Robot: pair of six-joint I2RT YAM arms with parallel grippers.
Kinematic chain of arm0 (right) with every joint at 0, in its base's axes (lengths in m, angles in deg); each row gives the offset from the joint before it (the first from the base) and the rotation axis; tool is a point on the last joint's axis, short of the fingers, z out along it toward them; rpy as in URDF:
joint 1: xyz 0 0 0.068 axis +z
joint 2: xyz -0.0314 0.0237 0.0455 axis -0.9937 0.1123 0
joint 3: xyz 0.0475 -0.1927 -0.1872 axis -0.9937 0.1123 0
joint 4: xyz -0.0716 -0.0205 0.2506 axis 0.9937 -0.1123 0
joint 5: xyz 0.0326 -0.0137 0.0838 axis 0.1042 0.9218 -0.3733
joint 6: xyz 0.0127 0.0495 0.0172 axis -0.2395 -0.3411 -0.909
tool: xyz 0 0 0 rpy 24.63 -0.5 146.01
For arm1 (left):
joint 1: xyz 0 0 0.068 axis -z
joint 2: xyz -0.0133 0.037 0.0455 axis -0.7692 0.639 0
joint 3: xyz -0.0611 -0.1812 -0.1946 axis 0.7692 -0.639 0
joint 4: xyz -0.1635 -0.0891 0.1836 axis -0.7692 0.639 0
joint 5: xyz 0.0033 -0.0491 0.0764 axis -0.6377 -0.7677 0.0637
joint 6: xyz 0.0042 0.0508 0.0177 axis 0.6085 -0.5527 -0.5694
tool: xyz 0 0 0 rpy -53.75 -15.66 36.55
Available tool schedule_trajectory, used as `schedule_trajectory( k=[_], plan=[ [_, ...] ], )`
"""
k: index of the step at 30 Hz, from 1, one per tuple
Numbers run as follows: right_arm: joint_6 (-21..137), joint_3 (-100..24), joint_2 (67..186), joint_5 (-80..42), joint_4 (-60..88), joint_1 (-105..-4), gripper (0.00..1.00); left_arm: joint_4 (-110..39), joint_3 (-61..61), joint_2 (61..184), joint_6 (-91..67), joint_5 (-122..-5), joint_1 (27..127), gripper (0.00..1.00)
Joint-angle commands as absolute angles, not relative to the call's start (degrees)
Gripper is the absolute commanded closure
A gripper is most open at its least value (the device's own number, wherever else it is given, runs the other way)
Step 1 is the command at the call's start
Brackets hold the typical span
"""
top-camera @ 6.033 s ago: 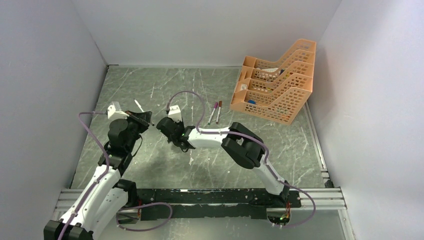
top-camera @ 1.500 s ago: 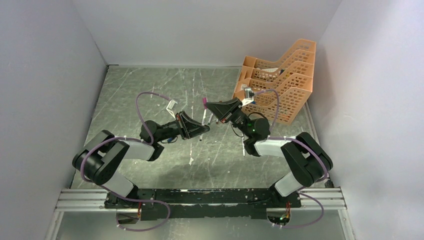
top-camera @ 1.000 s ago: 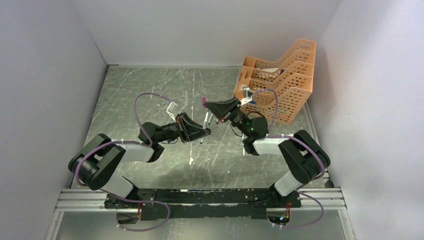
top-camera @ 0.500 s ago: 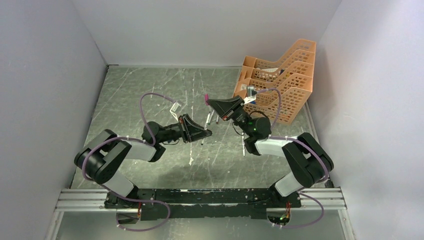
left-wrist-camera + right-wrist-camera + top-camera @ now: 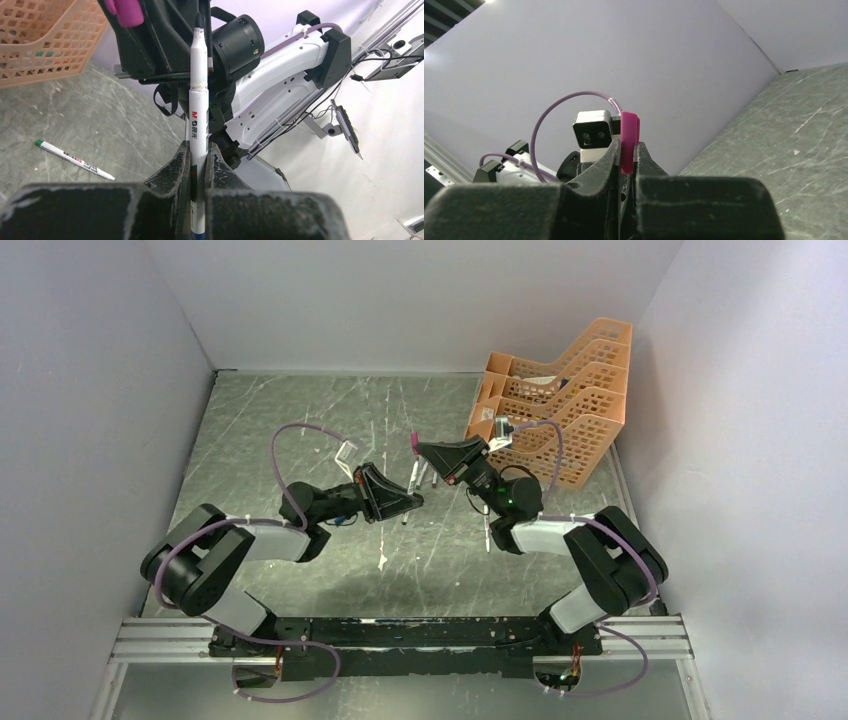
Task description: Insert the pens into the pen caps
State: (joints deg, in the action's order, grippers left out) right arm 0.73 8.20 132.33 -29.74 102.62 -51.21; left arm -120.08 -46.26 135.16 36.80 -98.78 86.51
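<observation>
Pale walls box in a dark, white-veined stone tabletop [image 5: 300, 420], with an orange mesh tray [image 5: 575, 440] at its far right corner. Both arms meet above the middle. The left tool [image 5: 198, 150] is clamped around the barrel of a white pen [image 5: 198, 100], which stands out of the fingers with its dark tip bare and pointing toward the right arm. The right tool [image 5: 627, 150] is pinched together on a magenta cap [image 5: 629, 131], and much of the cap sticks out past the fingertips.

From the left wrist view the cap sits up and to the left of the pen's tip, near but apart, so the two are not lined up. The step in hand looks like mating them in mid-air. To do it well, bring the cap's open mouth onto the pen's long axis, matching tilt as well as position. Only then push slowly along that axis, since either slim piece could pivot in its grip if pressed off-centre. Which end of the cap is open I cannot tell. A second pen [image 5: 75, 159] lies loose on the tabletop below.
</observation>
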Motion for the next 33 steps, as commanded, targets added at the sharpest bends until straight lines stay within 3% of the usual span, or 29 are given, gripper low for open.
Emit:
schedule_trajectory(
  k=[1, 33],
  plan=[
    [1.0, 9.4, 130.7, -29.2, 119.0, -51.5, 1.00, -129.6, -44.9, 134.1, 35.8, -98.1, 86.9, 0.93],
    [0.8, 10.0, 128.5, -29.6, 119.0, -51.5, 1.00, -130.8, -43.8, 137.3, 37.2, -98.2, 86.9, 0.93]
  ],
)
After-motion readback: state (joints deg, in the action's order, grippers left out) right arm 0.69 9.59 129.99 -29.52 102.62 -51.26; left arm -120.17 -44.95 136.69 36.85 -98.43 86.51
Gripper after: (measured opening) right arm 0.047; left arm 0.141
